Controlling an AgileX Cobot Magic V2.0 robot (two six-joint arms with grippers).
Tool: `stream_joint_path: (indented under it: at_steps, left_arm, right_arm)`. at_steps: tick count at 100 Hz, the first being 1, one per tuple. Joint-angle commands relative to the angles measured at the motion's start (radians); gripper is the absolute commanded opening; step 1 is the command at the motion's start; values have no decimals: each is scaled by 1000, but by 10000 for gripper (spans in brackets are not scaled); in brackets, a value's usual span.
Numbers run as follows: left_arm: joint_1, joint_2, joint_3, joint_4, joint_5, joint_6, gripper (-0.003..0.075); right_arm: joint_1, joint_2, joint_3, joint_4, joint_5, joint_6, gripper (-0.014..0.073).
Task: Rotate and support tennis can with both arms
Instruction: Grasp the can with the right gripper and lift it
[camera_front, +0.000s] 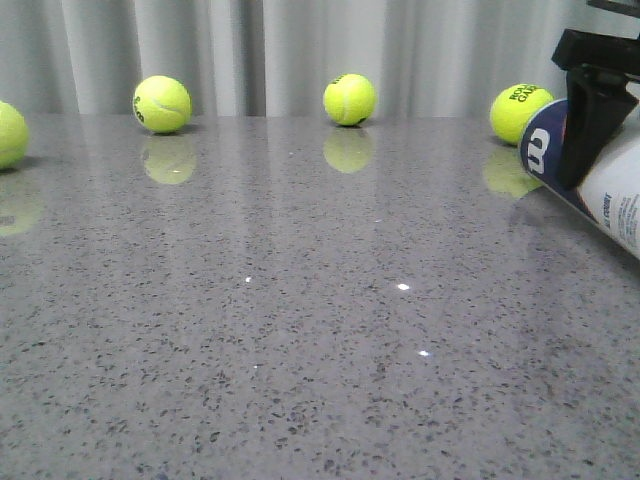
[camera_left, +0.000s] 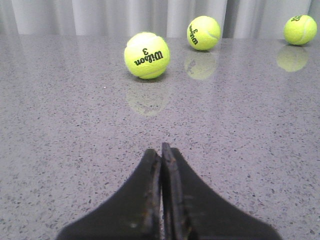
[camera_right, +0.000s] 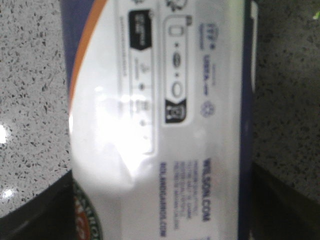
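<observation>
1. Grey speckled stone table (camera_front: 300, 330) with pale curtains behind; glossy top, mirrors the balls.
2. Tennis can (camera_front: 600, 175) sits at the far right edge of the front view, tilted, navy "W" end pointing left and low, close to the table; contact there cannot be confirmed.
3. Right gripper (camera_front: 597, 120) straddles the can from above, black fingers on either side of the tube. Right wrist view shows the white label filling the frame, dark fingers flanking it; reads as clamped on the can, probably so the tube can be turned about its length.
4. Left gripper (camera_left: 162, 165) has fingers pressed together, holding nothing, low over bare table, well apart from the can. Judgement: support role not yet taken up.
5. Four tennis balls along the far edge: (camera_front: 8, 133), (camera_front: 162, 103), (camera_front: 350, 99), (camera_front: 518, 111). The rightmost lies just beside the can's navy end and could be knocked during rotation.
</observation>
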Motion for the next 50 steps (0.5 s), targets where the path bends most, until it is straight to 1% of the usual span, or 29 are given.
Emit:
stream_joint_path:
  at_steps: [1,2,6,12,19,27,38,50]
  left_arm:
    - [3,-39,48,-3,-78,-7,-21]
    - [3,-39,48,-3,-78,-7,-21]
    - [3,-39,48,-3,-78,-7,-21]
    - [3,-39,48,-3,-78,-7,-21]
    - [3,-39,48,-3,-78,-7,-21]
    - [3,-39,48,-3,-78,-7,-21]
    - [3,-39,48,-3,-78,-7,-21]
    - [3,-39,48,-3,-78,-7,-21]
  right_arm:
    - [1,-32,-32,16,-29,-9,475]
    - [1,-32,-32,16,-29,-9,475]
    - [1,-32,-32,16,-28,-9,409]
    - [1,-32,-32,16,-27,-9,350]
    - [1,-32,-36,15,-24,-9,310]
    - [9,-32,-65,5,2,-10,304]
    - [38,-32,-145,-25,65,-21,304]
    - [94,-27,-240,-45,104,-139,304]
